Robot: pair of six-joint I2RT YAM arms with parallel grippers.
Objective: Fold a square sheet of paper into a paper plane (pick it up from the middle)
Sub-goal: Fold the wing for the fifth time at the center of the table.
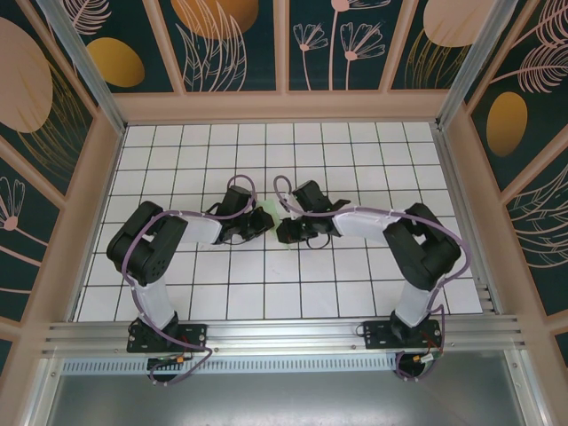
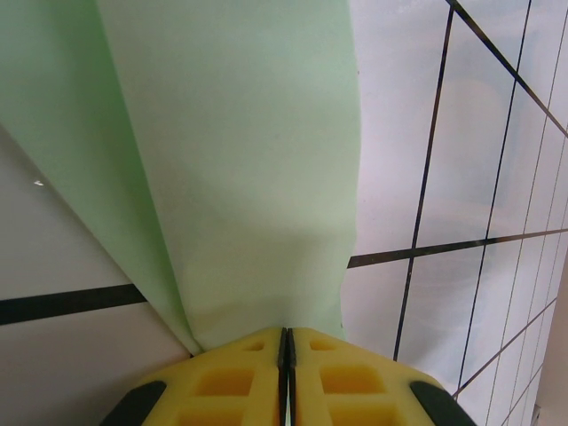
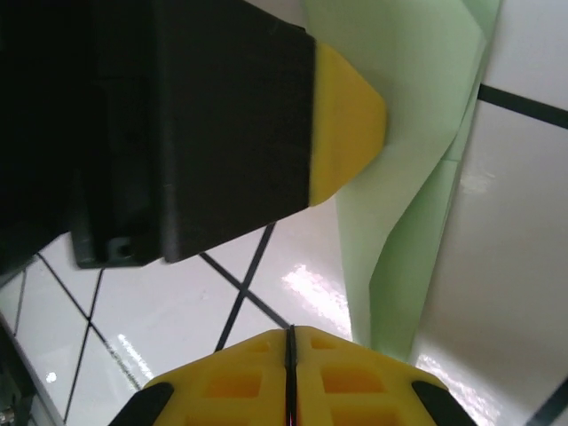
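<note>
Though half hidden, paper [image 2: 257, 177] seemingly in left gripper [image 2: 286, 337].

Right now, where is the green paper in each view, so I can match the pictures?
Top external: green paper, a small patch at the centre of the white tiles.
Left wrist: upper middle, narrowing toward the bottom edge.
Right wrist: upper right, running down.
Shared landmark: the tiles' black grid lines.

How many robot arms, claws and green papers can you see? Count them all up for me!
Robot arms: 2 (left arm, right arm)
Claws: 2 (left claw, right claw)
Sheets of green paper: 1
Total: 5
</note>
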